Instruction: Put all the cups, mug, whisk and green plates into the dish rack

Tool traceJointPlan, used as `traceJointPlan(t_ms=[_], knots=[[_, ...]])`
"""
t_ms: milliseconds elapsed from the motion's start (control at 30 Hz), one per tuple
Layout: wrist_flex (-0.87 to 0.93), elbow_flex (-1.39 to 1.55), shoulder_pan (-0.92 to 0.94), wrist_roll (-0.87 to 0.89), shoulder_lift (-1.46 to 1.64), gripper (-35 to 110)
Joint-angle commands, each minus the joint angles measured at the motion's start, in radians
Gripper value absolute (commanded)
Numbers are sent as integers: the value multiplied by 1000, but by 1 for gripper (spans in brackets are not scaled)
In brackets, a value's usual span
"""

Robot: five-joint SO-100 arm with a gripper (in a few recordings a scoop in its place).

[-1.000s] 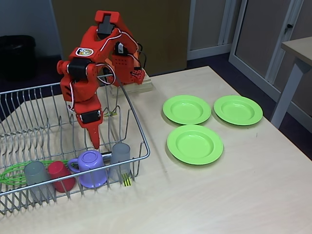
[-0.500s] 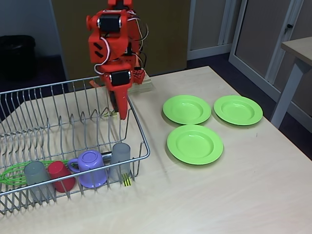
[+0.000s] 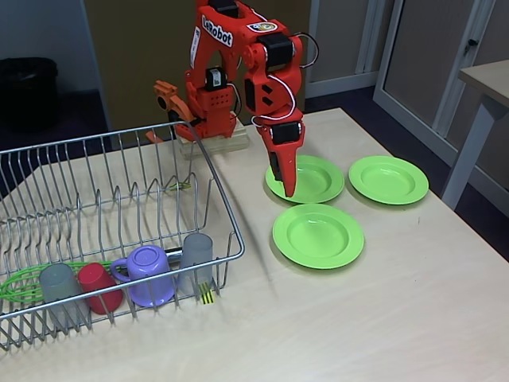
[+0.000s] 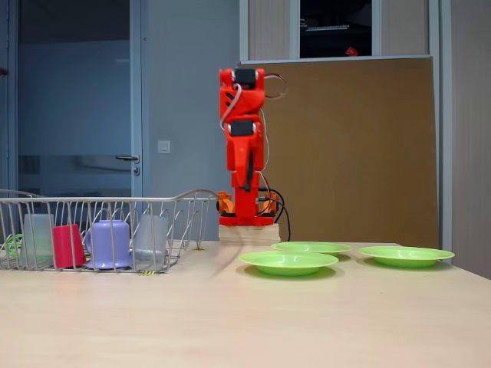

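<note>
The red arm has swung from above the dish rack [image 3: 119,215] to the green plates [image 3: 318,235]; its pincer [image 3: 287,185], part open and empty, now hangs over the far-left plate [image 3: 314,177]; the grey cups [image 3: 196,253], red cup [image 3: 99,285], lilac mug [image 3: 148,272] and whisk [image 3: 20,284] sit racked; all three plates lie on the table [image 3: 382,318], so they come next.

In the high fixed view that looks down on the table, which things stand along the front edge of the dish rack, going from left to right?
Grey cup → red cup → purple mug → second grey cup, all in the dish rack.
</note>
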Motion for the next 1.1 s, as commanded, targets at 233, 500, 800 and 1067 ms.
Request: traceJointPlan(t_ms=[233,500,800,1067], knots=[[-225,187,-92,216,6,33],[-281,334,-86,-55,-23,28],[-337,459,-95,-238,-3,30],[-405,456,-143,-345,-49,36]])
